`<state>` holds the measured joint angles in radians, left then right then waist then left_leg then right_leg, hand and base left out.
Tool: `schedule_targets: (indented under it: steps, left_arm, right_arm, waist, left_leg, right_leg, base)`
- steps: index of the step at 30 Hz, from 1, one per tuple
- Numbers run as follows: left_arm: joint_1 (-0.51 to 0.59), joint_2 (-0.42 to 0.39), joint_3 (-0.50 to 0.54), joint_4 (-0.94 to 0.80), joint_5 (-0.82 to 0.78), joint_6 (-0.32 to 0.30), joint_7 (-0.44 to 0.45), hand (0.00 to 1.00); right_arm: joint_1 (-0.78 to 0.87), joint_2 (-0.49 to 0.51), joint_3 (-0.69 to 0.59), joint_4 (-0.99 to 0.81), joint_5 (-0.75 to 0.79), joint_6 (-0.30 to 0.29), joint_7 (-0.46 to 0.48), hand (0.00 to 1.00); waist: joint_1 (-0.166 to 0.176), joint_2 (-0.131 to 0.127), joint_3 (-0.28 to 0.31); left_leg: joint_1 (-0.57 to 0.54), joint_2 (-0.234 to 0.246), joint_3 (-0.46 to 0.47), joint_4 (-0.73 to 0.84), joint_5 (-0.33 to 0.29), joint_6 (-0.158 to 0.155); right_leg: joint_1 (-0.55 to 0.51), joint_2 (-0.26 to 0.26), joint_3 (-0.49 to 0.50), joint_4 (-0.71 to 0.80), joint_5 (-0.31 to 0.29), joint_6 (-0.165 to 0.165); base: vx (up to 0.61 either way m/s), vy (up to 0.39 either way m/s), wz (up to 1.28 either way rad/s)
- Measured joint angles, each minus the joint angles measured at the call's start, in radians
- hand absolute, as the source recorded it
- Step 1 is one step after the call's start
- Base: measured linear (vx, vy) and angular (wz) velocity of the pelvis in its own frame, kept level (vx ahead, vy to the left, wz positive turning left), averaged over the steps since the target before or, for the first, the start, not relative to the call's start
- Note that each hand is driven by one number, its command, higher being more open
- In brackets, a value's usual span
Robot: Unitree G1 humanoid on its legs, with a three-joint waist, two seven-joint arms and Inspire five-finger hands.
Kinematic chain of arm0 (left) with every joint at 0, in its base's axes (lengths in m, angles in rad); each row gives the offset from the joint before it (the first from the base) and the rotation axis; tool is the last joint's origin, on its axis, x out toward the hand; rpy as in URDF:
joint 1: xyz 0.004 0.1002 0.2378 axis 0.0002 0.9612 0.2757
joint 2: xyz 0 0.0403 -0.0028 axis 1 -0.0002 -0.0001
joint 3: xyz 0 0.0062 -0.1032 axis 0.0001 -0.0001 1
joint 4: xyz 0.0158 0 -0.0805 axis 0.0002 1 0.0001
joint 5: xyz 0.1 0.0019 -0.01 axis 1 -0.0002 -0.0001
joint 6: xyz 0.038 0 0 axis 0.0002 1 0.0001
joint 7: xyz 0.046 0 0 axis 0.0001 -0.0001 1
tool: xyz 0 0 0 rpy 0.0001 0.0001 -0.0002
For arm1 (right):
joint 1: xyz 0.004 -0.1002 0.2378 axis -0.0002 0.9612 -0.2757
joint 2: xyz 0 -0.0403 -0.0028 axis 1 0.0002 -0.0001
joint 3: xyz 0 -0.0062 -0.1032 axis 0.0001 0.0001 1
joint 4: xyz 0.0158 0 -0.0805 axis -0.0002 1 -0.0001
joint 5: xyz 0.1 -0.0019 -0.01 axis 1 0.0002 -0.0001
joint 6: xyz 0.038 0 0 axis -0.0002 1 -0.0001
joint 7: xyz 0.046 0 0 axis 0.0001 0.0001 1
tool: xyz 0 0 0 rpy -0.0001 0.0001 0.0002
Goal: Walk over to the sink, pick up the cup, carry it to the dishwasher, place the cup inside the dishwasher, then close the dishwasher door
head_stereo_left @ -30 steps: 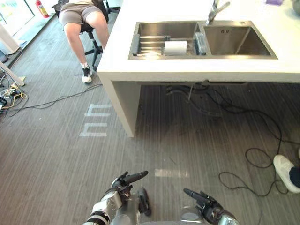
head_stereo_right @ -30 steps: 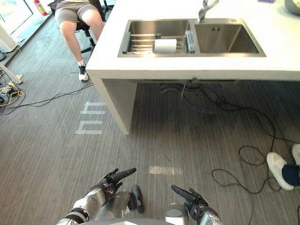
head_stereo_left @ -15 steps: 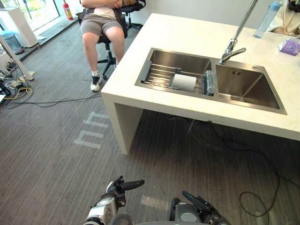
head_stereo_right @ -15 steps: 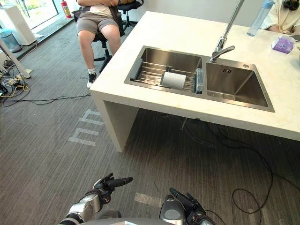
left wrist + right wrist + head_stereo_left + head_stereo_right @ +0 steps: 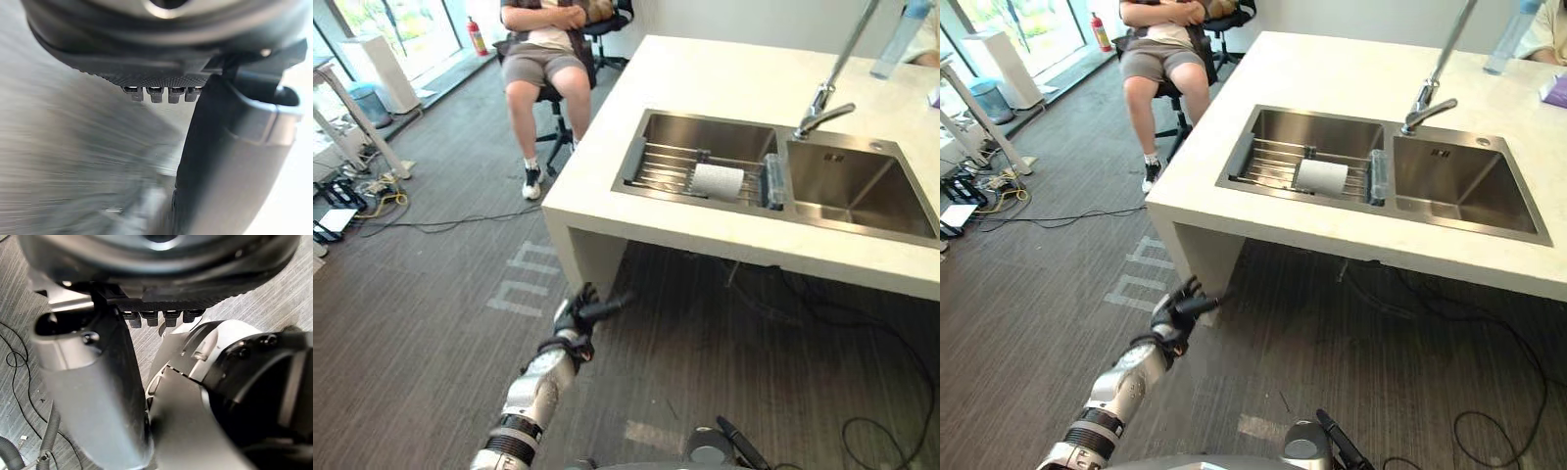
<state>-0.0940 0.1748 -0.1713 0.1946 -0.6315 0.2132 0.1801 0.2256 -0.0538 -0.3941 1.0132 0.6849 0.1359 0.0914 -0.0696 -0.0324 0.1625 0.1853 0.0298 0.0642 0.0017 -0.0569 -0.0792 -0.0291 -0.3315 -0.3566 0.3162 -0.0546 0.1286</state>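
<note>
A white cup lies on its side on a wire rack in the left basin of a steel sink, set in a white counter ahead of me. My left hand is raised in front of the counter's near corner, well short of the sink, with relaxed fingers and nothing in it. Its thumb stands out over the floor in the left wrist view. My right hand hangs low at the bottom edge, open and holding nothing.
A clear plastic item lies beside the cup. A tall faucet rises between the basins. A person sits on an office chair at the counter's far left. Cables run across the grey floor, and a stand is at left.
The camera has shifted and the counter looks closer. My left arm has lifted forward toward the counter's corner. My right hand has sunk toward the bottom edge.
</note>
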Motion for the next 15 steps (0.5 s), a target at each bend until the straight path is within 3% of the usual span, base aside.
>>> schedule_targets:
  steps: [3,6,15]
  left_arm:
    - [0.007,0.006,0.002,-0.180,0.002,-0.002,0.006,1.00]
    - [0.012,0.014,0.016,-0.311,0.002,-0.007,0.003,1.00]
    - [0.033,0.029,-0.036,-0.398,-0.030,-0.016,-0.070,1.00]
  right_arm:
    - [0.029,0.001,-0.045,0.025,0.001,-0.002,-0.003,1.00]
    - [0.043,0.001,-0.076,0.040,0.002,-0.006,-0.001,1.00]
    - [0.068,0.017,-0.112,0.065,0.039,-0.023,0.021,1.00]
  waist:
    - [0.029,0.005,-0.023]
    - [0.029,0.006,-0.041]
    - [0.026,0.008,-0.066]
  left_leg:
    - [0.012,-0.008,-0.017,-0.020,-0.008,0.002]
    - [0.031,-0.015,-0.024,-0.034,-0.007,0.008]
    - [0.070,-0.031,-0.022,-0.064,-0.010,0.028]
  right_leg:
    - [0.023,-0.011,-0.019,-0.008,0.000,0.000]
    - [0.046,-0.025,-0.028,-0.008,0.001,-0.001]
    - [0.025,-0.053,-0.011,0.077,0.004,-0.011]
  base:
    - [0.02,0.020,0.23]
    - [0.04,0.027,0.13]
    - [0.04,0.027,0.01]
